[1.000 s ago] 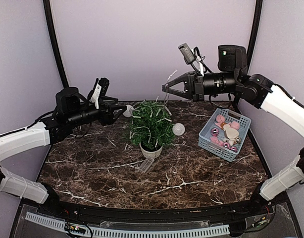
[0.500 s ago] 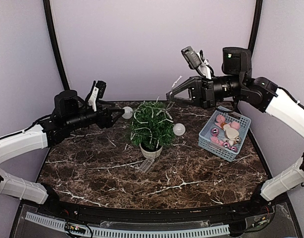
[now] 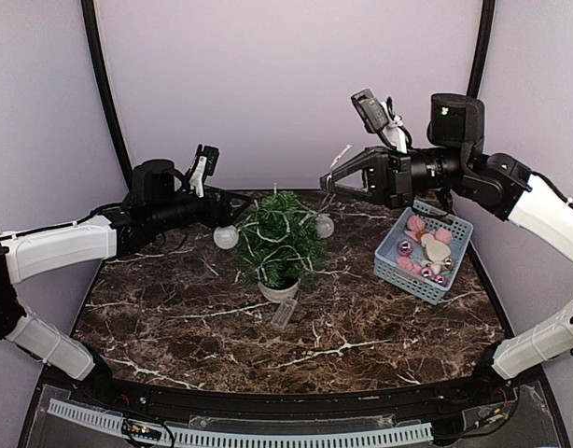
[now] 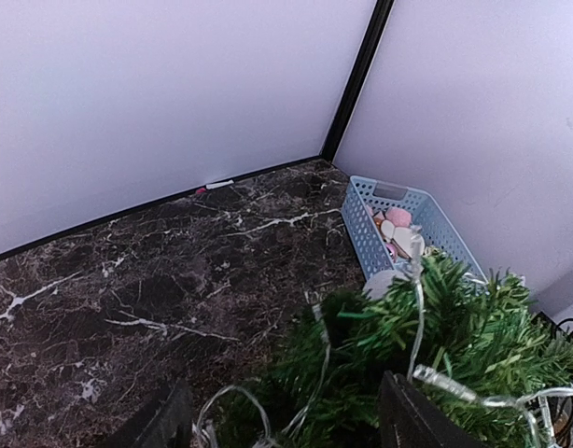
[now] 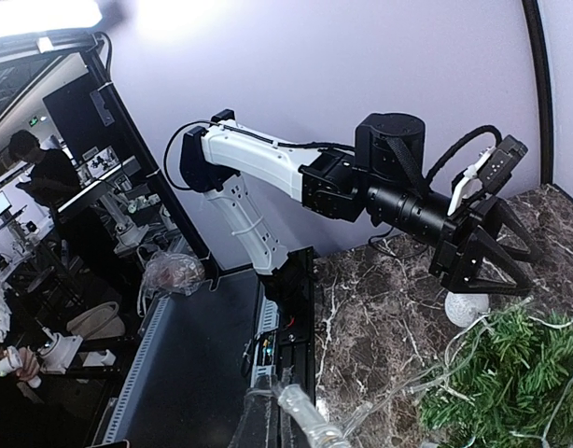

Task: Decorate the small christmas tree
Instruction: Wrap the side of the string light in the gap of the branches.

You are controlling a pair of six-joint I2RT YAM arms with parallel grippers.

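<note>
tree: small christmas tree (image 3: 279, 241) stands in its pale pot (image 3: 278, 291) mid-bench, slightly toward the back wall, between the two arms
light string: thin clear light string (image 3: 288, 219) with small bulbs draped over the branches; one strand leaves the tree toward the right arm
balls: two frosted white balls, one (image 3: 226, 237) hanging at the tree's left edge, the other (image 3: 324, 225) at its upper right
clear piece: small see-through oblong (image 3: 285, 313) flat on the bench just in front of the pot; can't tell what it is
left gripper: left gripper (image 5: 524, 266) level, just beside the tree's left side, above the left ball; jaws spread wide, nothing held
left wrist view: both fingers (image 4: 412, 420) at the bottom edge, tree top and loops of the string between and ahead of them; contact with the branches can't be told
right gripper: right gripper (image 3: 326, 182) in the air above and right of the tree top, tips pointing left; jaws fully closed, pinching a strand of the light string, one clear bulb right at the tips in its wrist view
basket: blue basket (image 3: 398, 266) right of the tree, apart from it, near the right wall, under the right forearm
basket contents: pink, white and shiny round ornaments (image 3: 426, 247), heaped
bench: dark marble-pattern bench (image 3: 174, 317)
</note>
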